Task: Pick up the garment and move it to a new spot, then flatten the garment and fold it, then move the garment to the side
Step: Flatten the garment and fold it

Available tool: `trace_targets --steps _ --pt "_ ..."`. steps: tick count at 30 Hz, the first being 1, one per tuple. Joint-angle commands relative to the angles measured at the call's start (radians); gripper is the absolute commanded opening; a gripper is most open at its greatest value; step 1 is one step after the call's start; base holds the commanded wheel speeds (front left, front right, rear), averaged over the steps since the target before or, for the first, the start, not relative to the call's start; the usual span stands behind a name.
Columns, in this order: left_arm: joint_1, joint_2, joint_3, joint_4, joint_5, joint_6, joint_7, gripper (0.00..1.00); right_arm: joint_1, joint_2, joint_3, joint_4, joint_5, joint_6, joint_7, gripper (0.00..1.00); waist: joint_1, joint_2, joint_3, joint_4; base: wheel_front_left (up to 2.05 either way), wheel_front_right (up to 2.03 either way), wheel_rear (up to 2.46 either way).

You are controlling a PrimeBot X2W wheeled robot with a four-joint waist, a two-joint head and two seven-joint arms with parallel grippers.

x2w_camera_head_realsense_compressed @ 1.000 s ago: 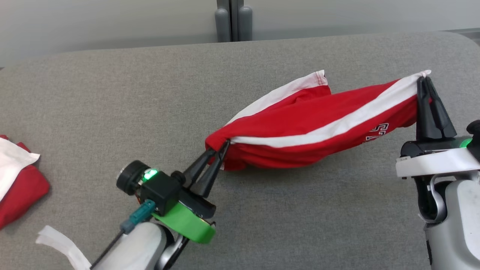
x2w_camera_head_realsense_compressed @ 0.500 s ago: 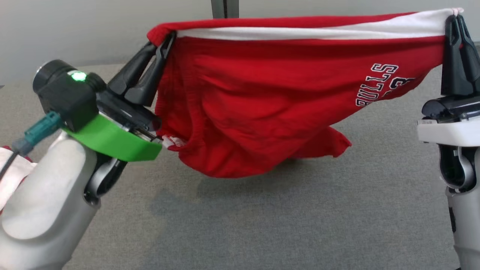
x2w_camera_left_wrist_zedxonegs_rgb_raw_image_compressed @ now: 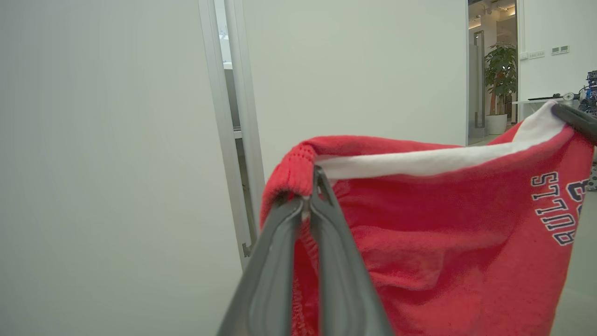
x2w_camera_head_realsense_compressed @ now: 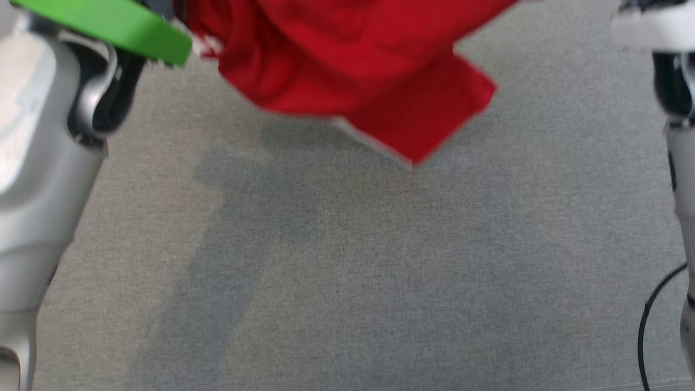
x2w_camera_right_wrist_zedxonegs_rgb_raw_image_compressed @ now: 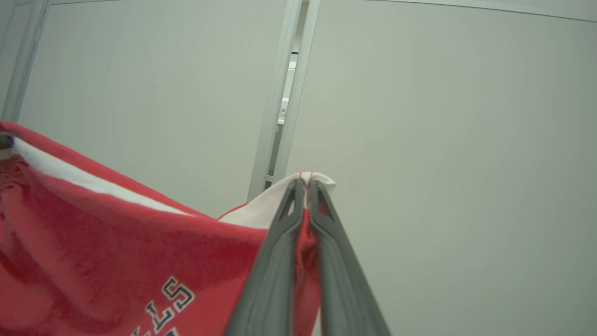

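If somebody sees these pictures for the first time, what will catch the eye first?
The red garment, hanging in the air, with a white band along its top edge and BULLS lettering. The left gripper and the right gripper each pinch a top corner. In the head view its lower edge hangs above the grey table.

We see the garment, red knit cloth with a white band along its upper edge and dark, white-outlined "BULLS" lettering near one end. It hangs in the air, stretched by its two upper corners, its body sagging in folds, one lower flap drooping above the grey surface
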Motion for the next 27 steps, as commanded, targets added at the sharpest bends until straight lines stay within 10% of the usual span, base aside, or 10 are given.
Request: trace_targets --steps 1,6,20,27 --pt "-0.043 -0.013 -0.004 0.025 -0.002 -0.001 -0.019 0.0 -0.034 0.001 0.003 0.014 -0.027 -0.001 -0.002 0.0 0.0 0.0 0.077 -0.01 0.0 0.0 0.0" --pt "-0.065 -0.051 -0.028 0.11 -0.05 -0.001 -0.062 0.0 -0.06 0.035 -0.021 0.039 -0.051 -0.001 -0.002 0.0 0.0 0.0 0.072 -0.006 0.0 0.0 0.0" --pt "0.487 -0.11 -0.179 0.272 -0.249 0.0 -0.091 0.0 0.545 0.098 -0.085 0.035 -0.016 -0.002 -0.002 0.0 0.0 0.0 -0.052 -0.012 0.0 0.0 0.0" --pt "0.741 -0.141 -0.052 0.246 -0.196 0.001 -0.09 0.0 0.78 0.148 -0.133 0.01 0.006 -0.003 -0.002 0.0 0.0 0.0 -0.149 0.001 0.0 0.0 0.0"
